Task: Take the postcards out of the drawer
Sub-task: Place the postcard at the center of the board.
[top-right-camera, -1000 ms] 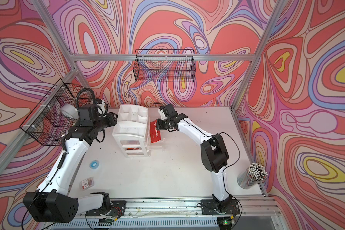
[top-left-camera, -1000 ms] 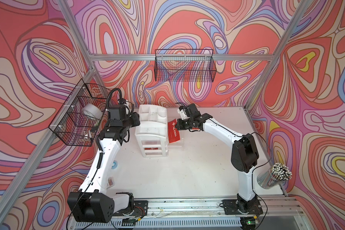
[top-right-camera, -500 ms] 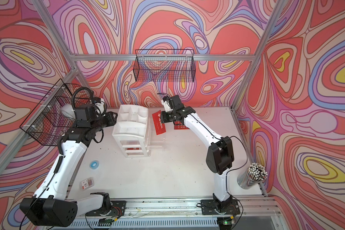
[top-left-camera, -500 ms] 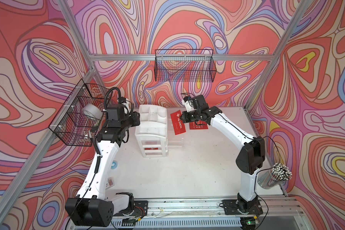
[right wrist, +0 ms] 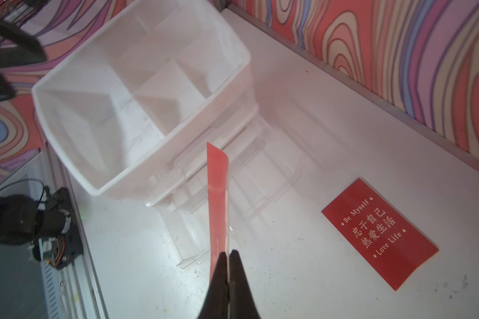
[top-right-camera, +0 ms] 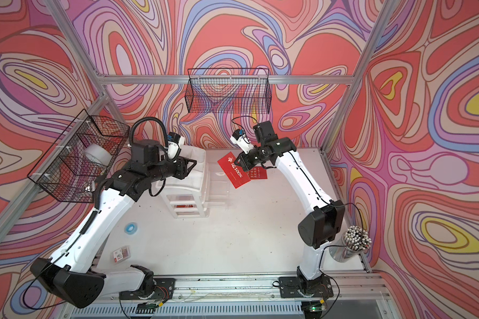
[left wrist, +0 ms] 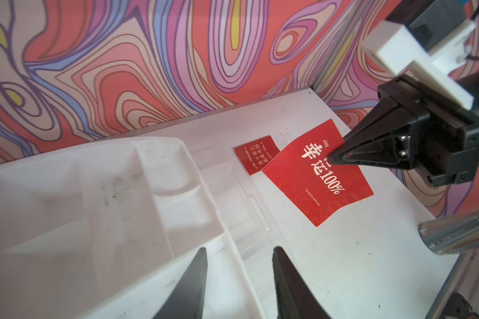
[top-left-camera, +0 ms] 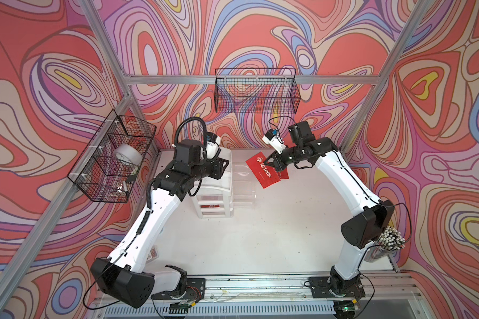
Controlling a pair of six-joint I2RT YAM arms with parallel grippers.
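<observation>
Tape roll (top-left-camera: 127, 156), metal cup (top-right-camera: 346, 252), wire basket (top-left-camera: 256, 103)

Top views look down from high; close wrist views share the drawer unit (left wrist: 67, 207).

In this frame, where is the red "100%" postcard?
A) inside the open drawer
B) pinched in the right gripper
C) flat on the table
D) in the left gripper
B: the right gripper is shut on the 100% postcard, holding it off the table, while the Love Life postcard lies flat there.
</observation>
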